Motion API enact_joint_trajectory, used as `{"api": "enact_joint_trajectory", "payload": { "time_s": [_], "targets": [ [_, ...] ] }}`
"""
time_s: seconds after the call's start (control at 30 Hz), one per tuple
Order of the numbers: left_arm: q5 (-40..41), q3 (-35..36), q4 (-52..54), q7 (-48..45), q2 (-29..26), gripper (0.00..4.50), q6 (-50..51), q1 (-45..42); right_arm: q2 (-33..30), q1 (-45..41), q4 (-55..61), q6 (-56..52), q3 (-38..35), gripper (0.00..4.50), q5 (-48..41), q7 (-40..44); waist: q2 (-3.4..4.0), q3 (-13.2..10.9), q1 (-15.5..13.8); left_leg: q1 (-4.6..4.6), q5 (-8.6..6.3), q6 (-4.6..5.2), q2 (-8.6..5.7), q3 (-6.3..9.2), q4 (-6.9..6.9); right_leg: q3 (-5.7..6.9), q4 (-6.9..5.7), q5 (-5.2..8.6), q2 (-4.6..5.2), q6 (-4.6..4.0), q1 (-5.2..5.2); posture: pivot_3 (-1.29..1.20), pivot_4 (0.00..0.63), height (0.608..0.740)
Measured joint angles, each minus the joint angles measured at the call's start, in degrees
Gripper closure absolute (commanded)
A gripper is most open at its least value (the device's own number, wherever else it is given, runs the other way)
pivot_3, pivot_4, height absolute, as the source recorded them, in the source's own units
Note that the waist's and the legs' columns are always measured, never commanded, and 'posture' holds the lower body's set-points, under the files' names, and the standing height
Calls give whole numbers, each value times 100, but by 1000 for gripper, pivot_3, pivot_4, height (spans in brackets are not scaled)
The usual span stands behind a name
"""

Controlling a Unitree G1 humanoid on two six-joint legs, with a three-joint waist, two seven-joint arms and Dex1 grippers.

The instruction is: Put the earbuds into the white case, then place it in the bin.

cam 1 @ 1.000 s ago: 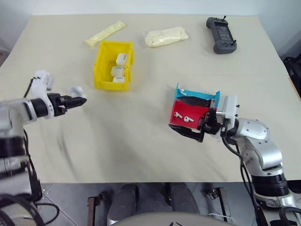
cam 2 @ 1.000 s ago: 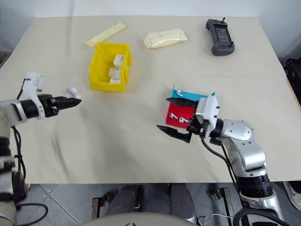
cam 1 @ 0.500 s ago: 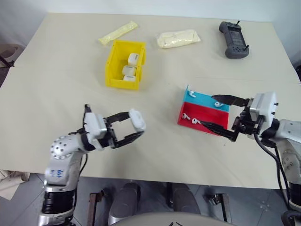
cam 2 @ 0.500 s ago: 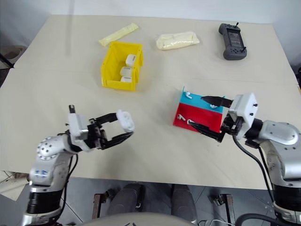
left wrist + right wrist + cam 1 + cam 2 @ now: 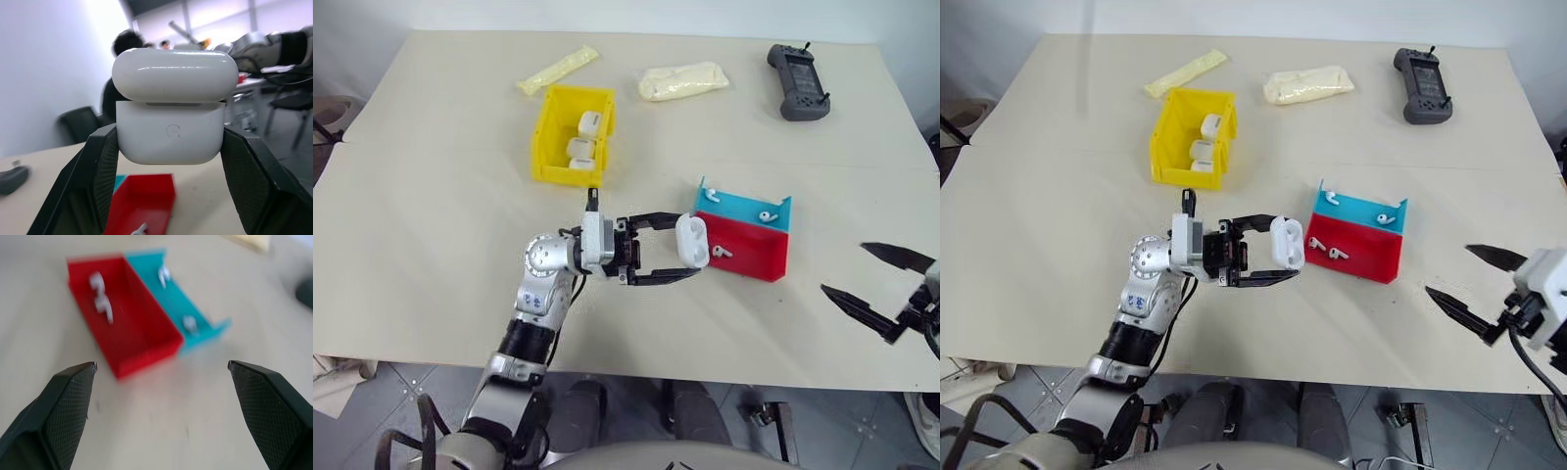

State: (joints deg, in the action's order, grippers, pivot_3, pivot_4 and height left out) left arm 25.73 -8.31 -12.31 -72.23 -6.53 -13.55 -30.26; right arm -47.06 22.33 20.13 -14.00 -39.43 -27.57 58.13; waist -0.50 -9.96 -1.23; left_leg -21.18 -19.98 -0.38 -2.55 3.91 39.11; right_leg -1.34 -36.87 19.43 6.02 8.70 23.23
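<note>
Earbuds (image 5: pixel 100 296) in the tray (image 5: pixel 132 328) blurred in the right wrist view; right arm cut off at the frame edge; people behind the case (image 5: pixel 171 110) indistinct.

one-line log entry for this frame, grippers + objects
left gripper: shut on white case, lid ajar | right gripper: open, empty | earbuds: in tray | bin: three cases inside

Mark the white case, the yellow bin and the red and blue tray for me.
white case (image 5: pixel 171 134): left wrist view, front of its body.
yellow bin (image 5: pixel 546 128): left eye view, left wall.
red and blue tray (image 5: pixel 759 257): left eye view, red floor.
</note>
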Motion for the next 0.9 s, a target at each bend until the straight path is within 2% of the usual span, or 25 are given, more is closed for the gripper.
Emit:
{"api": "enact_joint_trajectory", "payload": {
  "time_s": [0.07, 0.17, 0.23, 0.3, 0.4, 0.57, 0.67, 0.9],
  "targets": [
    [61, 1, -25, -62, 58, 1728, 13, 0, -24, 42, 19, -73, 2, 0, 60, -18, 0, 0, 4, 2, 0, 0, 4, 0, 0, -3, 4, 0, -3, 0, 1, 0, 150, 740],
    [60, 34, -168, 35, 164, 1728, -40, 27, -588, -419, 324, -850, 354, 0, 31, -238, 7, 4, 23, 8, 0, 0, 5, -4, 3, -22, 4, -2, -8, 5, 2, 0, 150, 740],
    [17, 3, -165, 90, 152, 1728, -26, 112, -1220, -1067, 752, -1786, 975, 0, -105, -522, 9, 5, 49, 9, 1, -2, 12, 5, 3, -32, 7, -3, -19, 4, 7, 0, 150, 740],
    [-16, -45, -137, 148, 136, 1728, 5, 189, -1562, -1640, 1056, -2627, 1486, 0, -329, -737, 8, 4, -8, 0, 0, -14, 26, 23, 0, -21, 21, -4, -35, 1, 11, 0, 150, 740],
    [13, 67, -117, 217, 13, 1728, 140, 254, -1838, -3336, 1195, -3951, 2841, 0, -598, -966, 9, 4, -18, -11, -1, -21, 30, 22, 3, -20, 32, -11, -34, -10, 21, 0, 150, 740],
    [129, 234, -55, 256, -113, 1728, 287, 223, -1579, -5394, 990, -5371, 4452, 0, -593, -1260, 8, 3, -42, -29, -1, -20, 19, 34, 4, -4, 44, -16, -19, -12, 27, 0, 150, 740],
    [188, 309, 4, 157, -158, 1728, 256, 229, -1469, -6235, 842, -6035, 5286, 0, -491, -1314, 9, 3, -31, -37, -1, -20, 16, 36, 1, 2, 43, -16, -15, -12, 38, 0, 150, 740],
    [204, 350, 0, 63, -138, 1728, 202, 237, -1059, -7150, 590, -6613, 6595, 0, -265, -1316, 9, 3, -16, -39, -1, -20, 14, 34, 2, 4, 39, -16, -16, -12, 42, 0, 150, 740]
  ]
}}
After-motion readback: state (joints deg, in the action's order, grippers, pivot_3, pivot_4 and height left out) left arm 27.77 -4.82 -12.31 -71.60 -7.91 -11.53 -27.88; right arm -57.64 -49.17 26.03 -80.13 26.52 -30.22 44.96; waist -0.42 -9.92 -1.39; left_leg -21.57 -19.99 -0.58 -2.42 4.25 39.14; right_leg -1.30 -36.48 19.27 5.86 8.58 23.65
